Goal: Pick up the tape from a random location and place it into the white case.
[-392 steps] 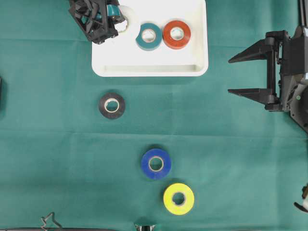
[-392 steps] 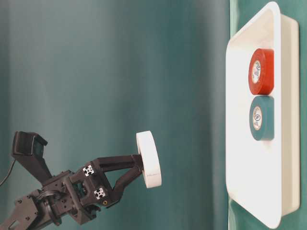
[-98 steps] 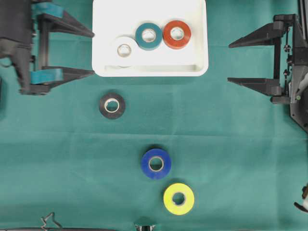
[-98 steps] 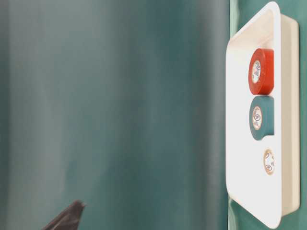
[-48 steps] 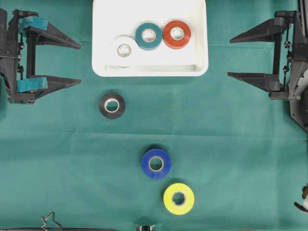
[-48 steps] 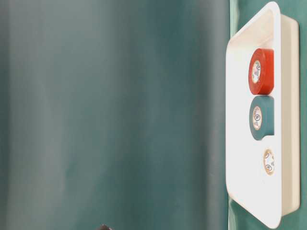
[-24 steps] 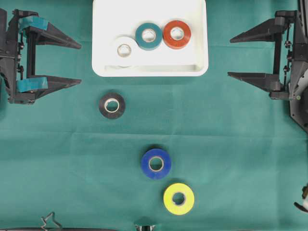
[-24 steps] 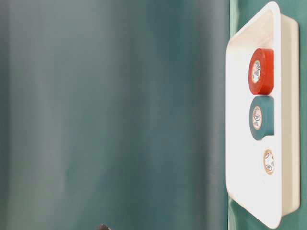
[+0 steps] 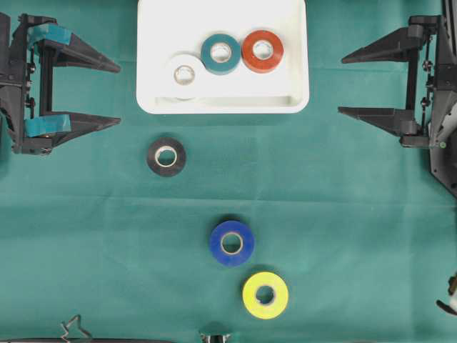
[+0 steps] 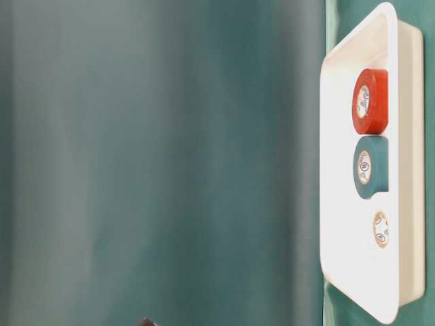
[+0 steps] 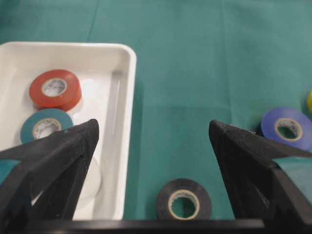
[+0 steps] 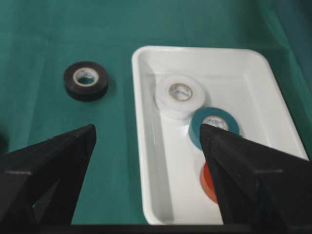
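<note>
Case (image 9: 293,43): white, shallow, rounded corners, raised rim, rectangular.

From my station all I get of the room is the table: a green cloth (image 9: 335,236) covers everything the overhead view takes in. I see faint fold lines running across it, one just below the middle, and a slight wrinkle near the top edge. The light is even and soft, with only small shadows. In the table-level view a blurred teal backdrop (image 10: 163,163) fills most of the picture, with pale vertical bands across it. I cannot tell walls, floor or windows.
</note>
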Robot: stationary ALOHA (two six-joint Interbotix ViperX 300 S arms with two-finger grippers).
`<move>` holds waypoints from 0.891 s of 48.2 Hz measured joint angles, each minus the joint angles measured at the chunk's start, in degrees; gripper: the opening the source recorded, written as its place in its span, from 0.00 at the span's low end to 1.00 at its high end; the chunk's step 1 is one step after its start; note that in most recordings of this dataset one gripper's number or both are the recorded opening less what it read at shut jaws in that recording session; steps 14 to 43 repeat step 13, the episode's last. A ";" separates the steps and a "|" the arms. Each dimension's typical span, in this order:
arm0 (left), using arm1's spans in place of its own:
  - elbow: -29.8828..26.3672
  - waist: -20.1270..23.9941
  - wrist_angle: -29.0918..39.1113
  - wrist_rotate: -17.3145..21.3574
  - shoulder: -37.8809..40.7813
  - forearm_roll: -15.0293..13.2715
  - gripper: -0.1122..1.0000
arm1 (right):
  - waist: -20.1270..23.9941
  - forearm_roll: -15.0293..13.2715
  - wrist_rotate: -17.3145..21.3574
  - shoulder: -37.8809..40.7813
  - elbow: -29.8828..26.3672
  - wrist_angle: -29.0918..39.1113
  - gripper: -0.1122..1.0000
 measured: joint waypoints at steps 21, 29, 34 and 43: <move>0.00 0.00 -0.09 0.00 0.00 0.00 0.97 | 0.00 0.00 0.00 0.44 0.09 -1.93 0.86; 0.00 0.00 -0.09 0.00 0.00 0.00 0.97 | 0.00 0.00 0.00 0.44 0.09 -1.93 0.86; 0.00 0.00 -0.09 0.00 0.00 0.00 0.97 | 0.00 0.00 0.00 0.44 0.09 -1.93 0.86; 0.00 0.00 -0.09 0.00 0.00 0.00 0.97 | 0.00 0.00 0.00 0.44 0.09 -1.93 0.86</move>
